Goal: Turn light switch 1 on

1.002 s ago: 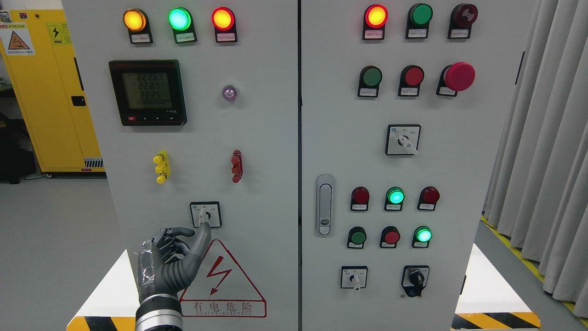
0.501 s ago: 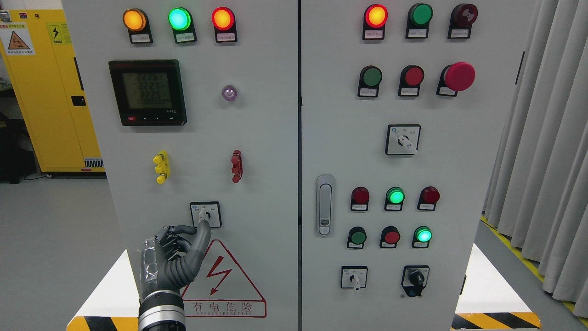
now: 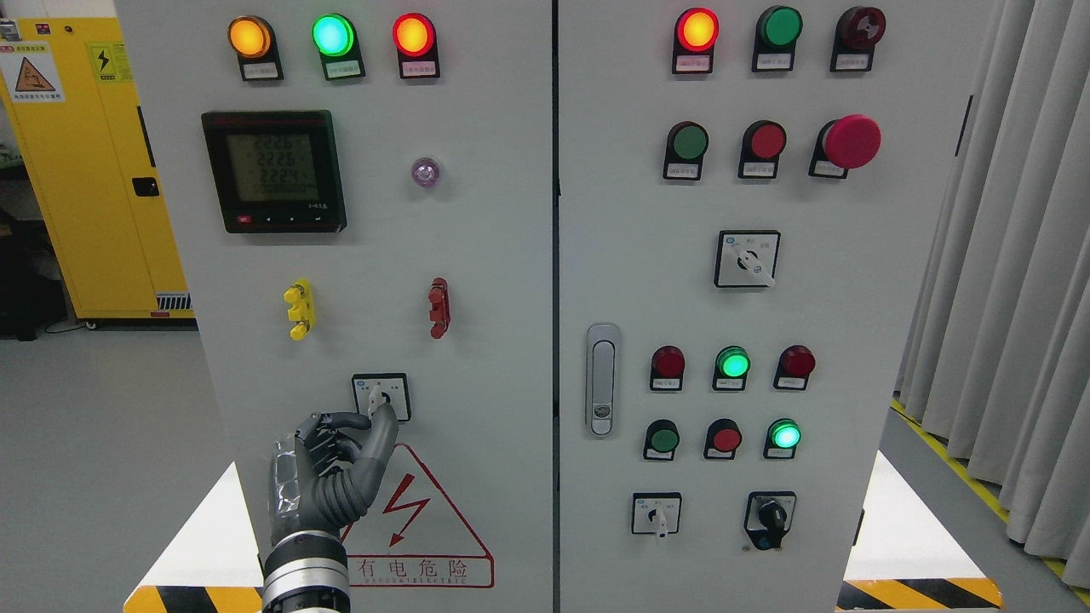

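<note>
Low on the grey cabinet's left door [image 3: 494, 255] sits a small square rotary switch [image 3: 381, 392] with a white handle [image 3: 374, 398] pointing roughly downward. My left hand [image 3: 375, 419] comes up from the bottom left and rests at the handle's lower end. Its thumb [image 3: 385, 426] lies along the right side and the index fingertip [image 3: 356, 420] closes in from the left, pinching the handle. The remaining fingers are curled into the palm. The right arm is out of view.
A red warning triangle [image 3: 409, 511] lies just right of the hand, partly behind it. Yellow [image 3: 300, 309] and red [image 3: 438, 307] terminals and a meter [image 3: 274, 170] are above. The right door carries a latch [image 3: 602, 379], buttons and further rotary switches [image 3: 747, 259]. A yellow cabinet [image 3: 85, 170] stands left, curtains [image 3: 1005, 255] right.
My left wrist has drifted a little to the right. The index finger has stretched toward the switch handle, closing against the thumb. The handle's direction looks unchanged.
</note>
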